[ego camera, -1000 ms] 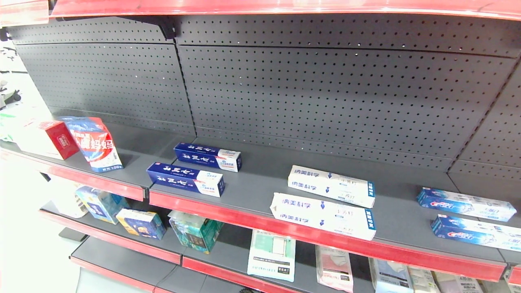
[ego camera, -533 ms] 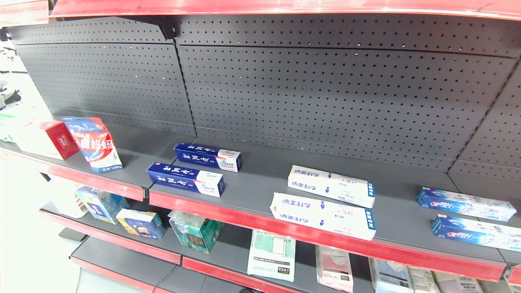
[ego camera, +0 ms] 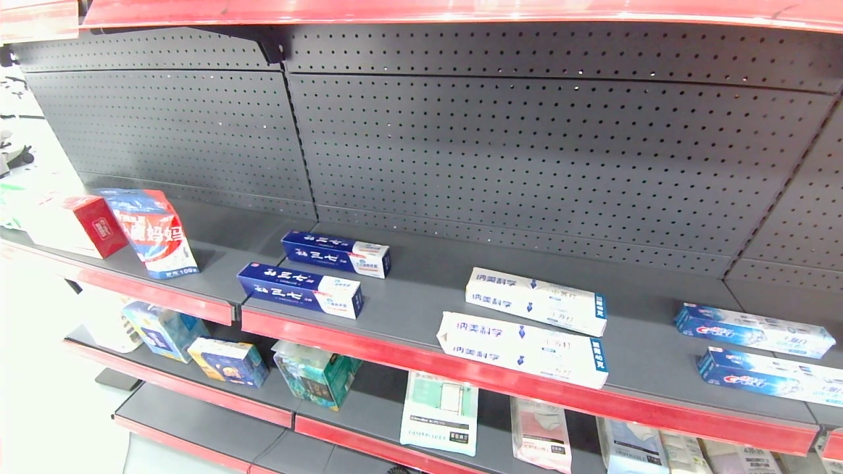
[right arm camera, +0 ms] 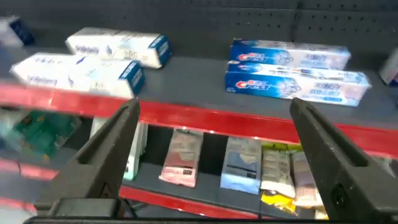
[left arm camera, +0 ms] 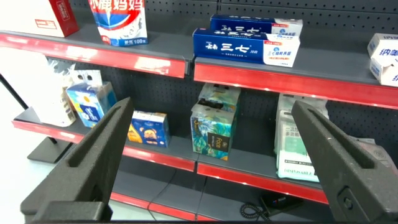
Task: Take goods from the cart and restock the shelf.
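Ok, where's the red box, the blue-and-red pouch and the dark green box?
Red cardboard box (ego camera: 99,227): head view, its red side face.
Blue-and-red plastic pouch (ego camera: 155,236): head view, middle of its front.
Dark green cardboard box (ego camera: 316,376): head view, its front face.

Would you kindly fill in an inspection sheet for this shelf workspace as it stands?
Surface: grey metal shelf with red front edge, goods lying flat, bare room behind them.
Job's things: two dark blue toothpaste boxes, two white toothpaste boxes, two light blue toothpaste boxes, each pair one behind the other.
Clutter: red box and blue-and-red pouch left of the toothpaste.
Grippers: left gripper open, empty; right gripper open, empty; both facing the shelf front.
Cables: black cable under the lower shelf.
Surroundings: perforated grey back panel; lower shelf stocked.
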